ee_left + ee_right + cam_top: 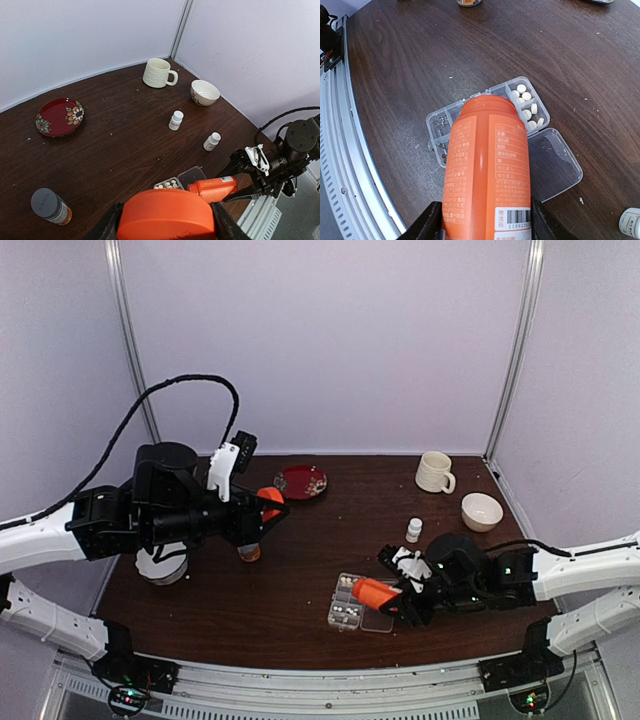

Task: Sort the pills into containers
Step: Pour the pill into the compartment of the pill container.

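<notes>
**Both pincers loaded above a dark desk**

At the bottom of the overhead view a metal rail (330, 685) runs along the edge where my arms are bolted. Beyond it lies the desk (300, 570), dark brown wood flecked with pale crumbs. Plain pale lilac walls (330, 340) close the top of the frame, with metal posts (515, 350) in the corners.

Lower centre, the clear organiser box (451, 109) sits flat on the desk, its hinged lid (555, 160) swung open and lying beside it. The pills (526, 97) are round and whitish, and they fill the end compartment at the upper right of my right wrist view. The opposite end holds small greyish bits I cannot identify.

My right pincer (398, 602) is clamped round the orange bottle (487, 165), which is tipped on its side with its neck over the box's middle. My left pincer (268, 504) pinches the orange cap (167, 220) in the air at centre left.

Below the cap an amber bottle with a grey lid (50, 206) stands upright. Two small white bottles (175, 120) stand at right of centre. Along the top of the desk are a red flowered plate (301, 482), a cream mug (434, 472) and a cream bowl (482, 511).
</notes>
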